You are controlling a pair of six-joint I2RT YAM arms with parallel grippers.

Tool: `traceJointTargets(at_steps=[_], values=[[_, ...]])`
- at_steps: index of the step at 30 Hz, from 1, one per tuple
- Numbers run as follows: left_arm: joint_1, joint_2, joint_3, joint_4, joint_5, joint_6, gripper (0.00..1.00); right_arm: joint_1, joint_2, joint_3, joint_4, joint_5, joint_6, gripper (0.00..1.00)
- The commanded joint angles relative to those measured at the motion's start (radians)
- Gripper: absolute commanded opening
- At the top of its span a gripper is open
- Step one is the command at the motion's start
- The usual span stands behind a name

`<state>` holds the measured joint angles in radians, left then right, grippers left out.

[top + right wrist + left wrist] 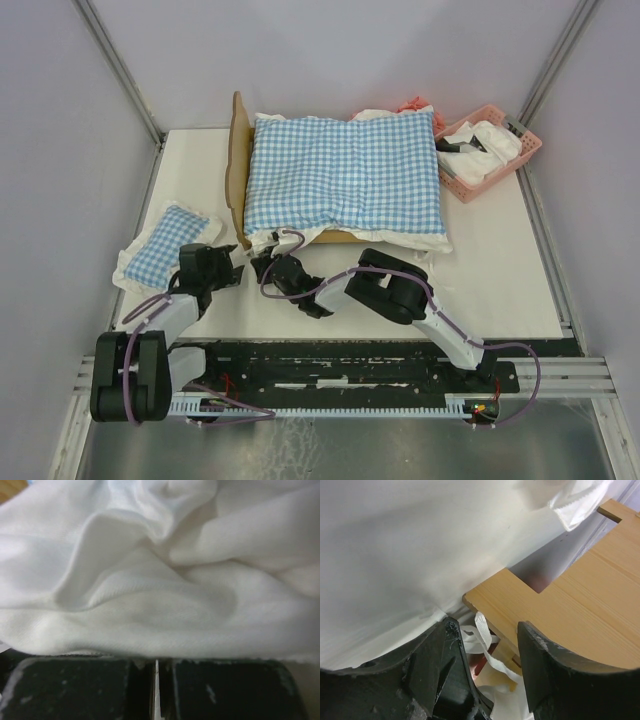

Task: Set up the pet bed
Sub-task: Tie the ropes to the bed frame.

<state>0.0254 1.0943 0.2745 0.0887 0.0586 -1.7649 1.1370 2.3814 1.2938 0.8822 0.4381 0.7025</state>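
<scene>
The pet bed's light-wood headboard [238, 165] stands on edge at the left of the frame. The big blue-and-white checked cushion [345, 175] lies over the frame and hides its base. My right gripper [268, 260] is at the cushion's near left corner. In the right wrist view its jaws [156, 661] are closed on a thin fold of the white frill [160, 580]. My left gripper [234, 270] is just left of it and open. In the left wrist view its gripper [488, 627] has the wood frame [590, 605] and loose frill [487, 630] in front of its fingers, and nothing is held.
A small checked pillow [165, 245] lies at the near left beside the left arm. A pink plastic basket [490, 150] with white and black items stands at the back right. Grey walls enclose the white table [500, 280].
</scene>
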Motion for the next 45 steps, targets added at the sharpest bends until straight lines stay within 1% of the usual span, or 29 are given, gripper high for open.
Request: traceJointTargets(at_steps=[1,3,7,15,17,18,20,24,25,32,33,36,39,41,42,45], values=[[-0.007,0.064,-0.006,0.149,0.016,-0.054,0.63,0.001,-0.02,0.026,-0.004,-0.028,0.005,0.02],[-0.008,0.091,-0.002,0.165,0.022,-0.062,0.58,0.001,-0.021,0.025,-0.003,-0.029,0.003,0.02],[-0.016,0.129,-0.003,0.211,0.027,-0.066,0.54,0.001,-0.019,0.026,-0.002,-0.035,0.009,0.02],[-0.032,0.171,0.01,0.218,0.037,-0.07,0.51,0.001,-0.009,0.039,-0.005,-0.042,0.017,0.02],[-0.033,0.177,0.013,0.218,0.038,-0.07,0.47,0.002,-0.01,0.039,-0.005,-0.041,0.017,0.02],[-0.033,0.184,0.015,0.218,0.039,-0.07,0.43,0.002,-0.01,0.039,-0.007,-0.041,0.017,0.02],[-0.033,0.185,0.015,0.217,0.037,-0.07,0.33,0.002,-0.008,0.04,-0.009,-0.042,0.017,0.02],[-0.033,0.17,0.008,0.218,0.016,-0.07,0.07,0.001,-0.007,0.039,-0.015,-0.039,0.013,0.02],[-0.033,0.164,0.006,0.217,0.012,-0.072,0.03,0.002,-0.008,0.037,-0.016,-0.037,0.012,0.02],[-0.033,0.072,0.0,0.182,-0.055,-0.055,0.03,0.001,-0.022,0.0,-0.019,-0.01,-0.008,0.02],[-0.033,0.054,0.005,0.179,-0.066,-0.038,0.03,0.0,-0.026,-0.006,-0.015,-0.007,-0.015,0.02],[-0.035,-0.013,0.051,0.147,-0.123,0.104,0.03,-0.003,-0.038,-0.025,-0.004,-0.013,-0.037,0.02],[-0.036,-0.073,0.057,0.128,-0.154,0.135,0.03,-0.008,-0.048,-0.032,-0.009,-0.023,-0.059,0.02],[-0.036,-0.104,0.056,0.129,-0.174,0.152,0.03,-0.013,-0.05,-0.037,-0.005,-0.036,-0.063,0.04],[-0.036,-0.115,0.058,0.129,-0.183,0.16,0.03,-0.014,-0.051,-0.039,-0.002,-0.04,-0.067,0.07],[-0.036,-0.116,0.06,0.136,-0.179,0.163,0.03,-0.015,-0.056,-0.05,-0.003,-0.039,-0.076,0.09]])
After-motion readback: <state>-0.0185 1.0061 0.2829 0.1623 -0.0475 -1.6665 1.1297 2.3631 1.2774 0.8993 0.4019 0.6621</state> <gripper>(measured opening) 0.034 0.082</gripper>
